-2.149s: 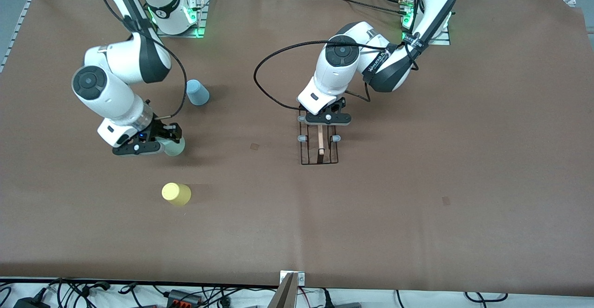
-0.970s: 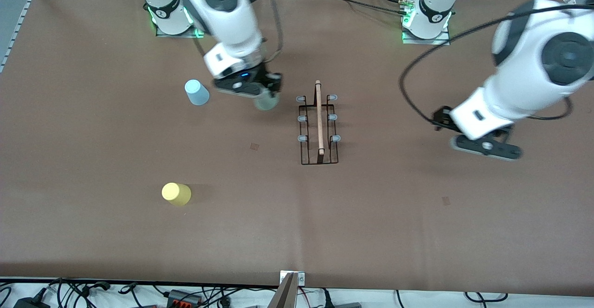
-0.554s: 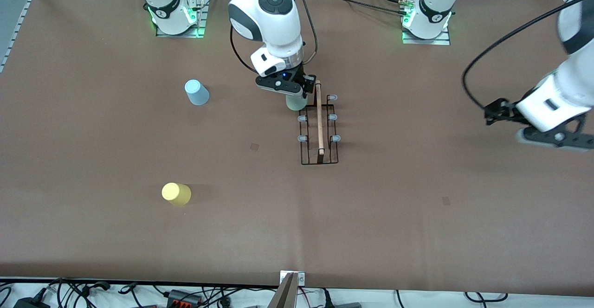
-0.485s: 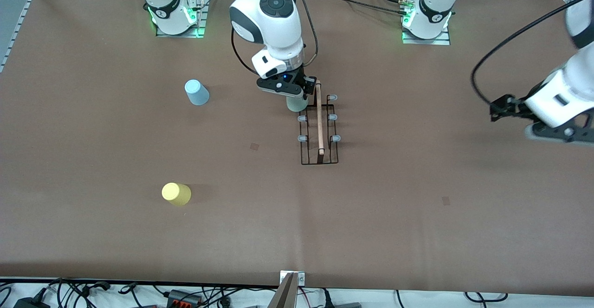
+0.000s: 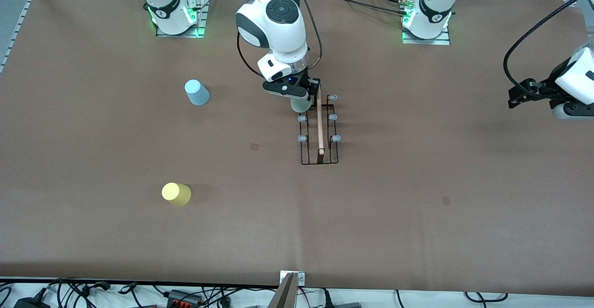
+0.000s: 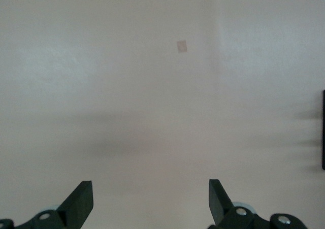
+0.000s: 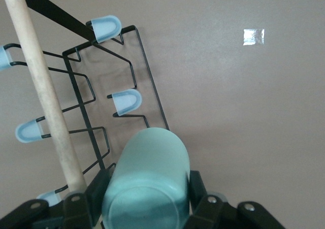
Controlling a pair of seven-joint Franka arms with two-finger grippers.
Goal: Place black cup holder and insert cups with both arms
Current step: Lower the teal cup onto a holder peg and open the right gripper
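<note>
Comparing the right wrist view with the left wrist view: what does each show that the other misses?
Only the right wrist view shows the right gripper shut on the grey-green cup, with the holder's pegs and wooden handle. Only the left wrist view shows the left gripper, open and empty over bare table. Both show the black cup holder, just a sliver in the left wrist view.

Black cup holder [image 5: 319,131]: thin black wire rack, light wooden rod along the top, pale grey-tipped pegs, upright near the table's middle, rod running toward the front camera. Pale grey-green cup [image 5: 300,104]: clamped between the right gripper [image 5: 291,91] fingers, over the holder's peg farthest from the camera, on the right arm's side. Light blue cup [image 5: 196,92]: mouth-down toward the right arm's end. Yellow cup [image 5: 176,194]: mouth-down, nearer the camera than the blue one. Left gripper [image 6: 151,201]: spread wide, empty, over bare table at the left arm's end.
</note>
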